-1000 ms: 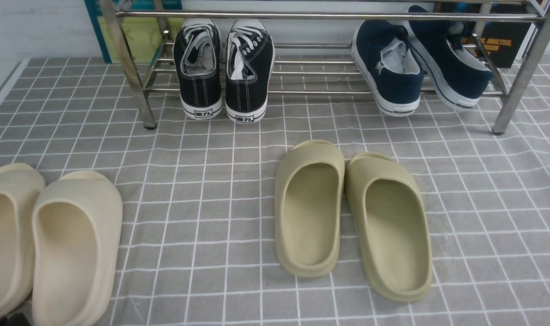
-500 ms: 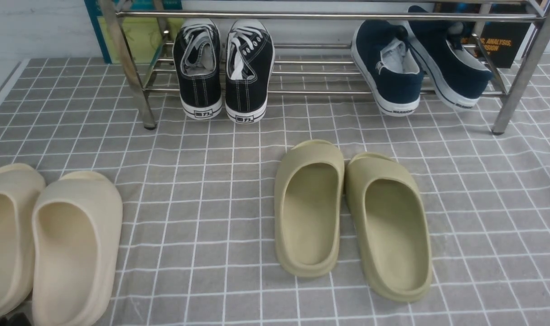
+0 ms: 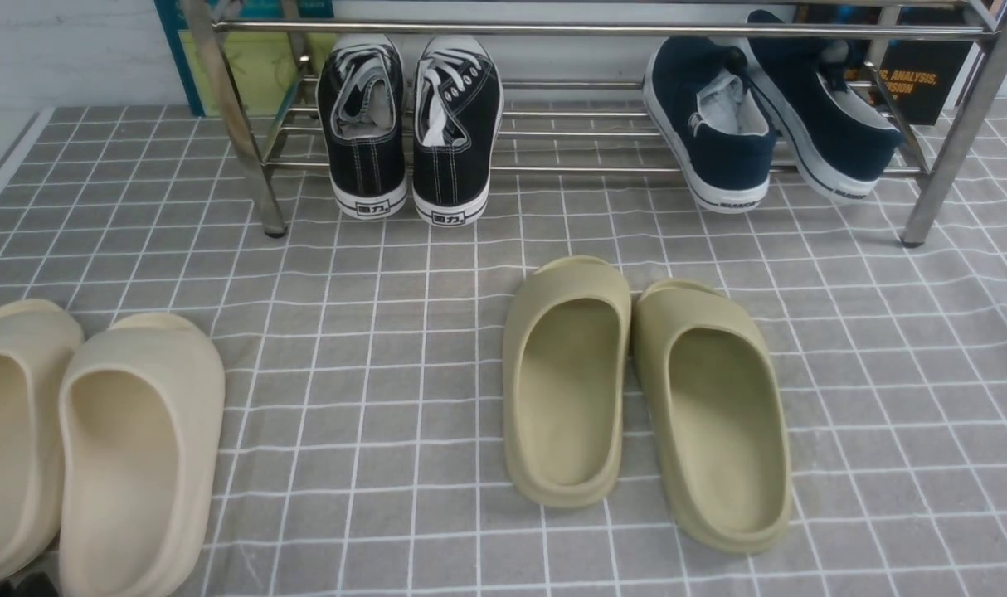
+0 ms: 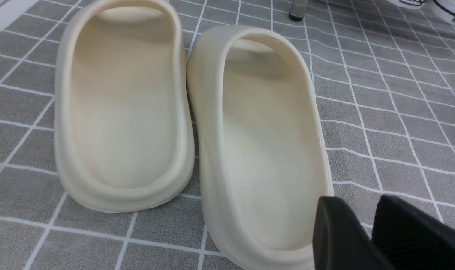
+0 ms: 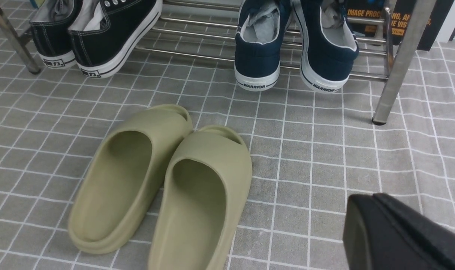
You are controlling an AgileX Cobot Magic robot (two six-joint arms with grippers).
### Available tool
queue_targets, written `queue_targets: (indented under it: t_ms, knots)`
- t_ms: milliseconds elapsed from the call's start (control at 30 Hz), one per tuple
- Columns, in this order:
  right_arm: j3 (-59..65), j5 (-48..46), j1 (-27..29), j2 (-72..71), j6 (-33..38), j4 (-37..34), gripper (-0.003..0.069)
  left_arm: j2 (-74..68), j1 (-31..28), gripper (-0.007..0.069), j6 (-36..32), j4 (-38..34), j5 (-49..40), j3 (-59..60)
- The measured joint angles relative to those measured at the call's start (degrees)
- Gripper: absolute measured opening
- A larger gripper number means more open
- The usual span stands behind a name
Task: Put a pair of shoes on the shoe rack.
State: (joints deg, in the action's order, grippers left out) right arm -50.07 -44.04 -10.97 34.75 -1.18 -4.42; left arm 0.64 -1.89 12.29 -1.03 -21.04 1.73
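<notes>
On grey checked cloth (image 3: 404,348), navy white-soled shoes (image 3: 719,133) seemingly askew.

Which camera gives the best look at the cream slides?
The left wrist view: both cream slides fill it, side by side on the checked cloth, rims and footbeds clear. The front view shows them cut off at its lower left edge. The right wrist view does not show them.

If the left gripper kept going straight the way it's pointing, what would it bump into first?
Probably the nearer cream slide: the left gripper sits right at its heel, pointing along it. Depth is hard to judge.
</notes>
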Motion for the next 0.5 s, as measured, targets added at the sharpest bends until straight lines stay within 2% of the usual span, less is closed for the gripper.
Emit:
queue_targets:
  t_ms: [233,400,500]
  knots:
    - [10.71,10.15,0.79,-5.16,0.0,-0.16,-0.0003,0.0,0.0,0.0177,0.0,0.0,0.0,0.0]
    - [26.55,22.48,7.34,-17.91,-1.58,3.05,-0.0003,0.0,0.0,0.0181,0.0,0.0,0.0,0.0]
    - [32.5,25.27,10.14,-22.49,-2.25,4.95,-0.0003,0.0,0.0,0.0182,0.0,0.0,0.0,0.0]
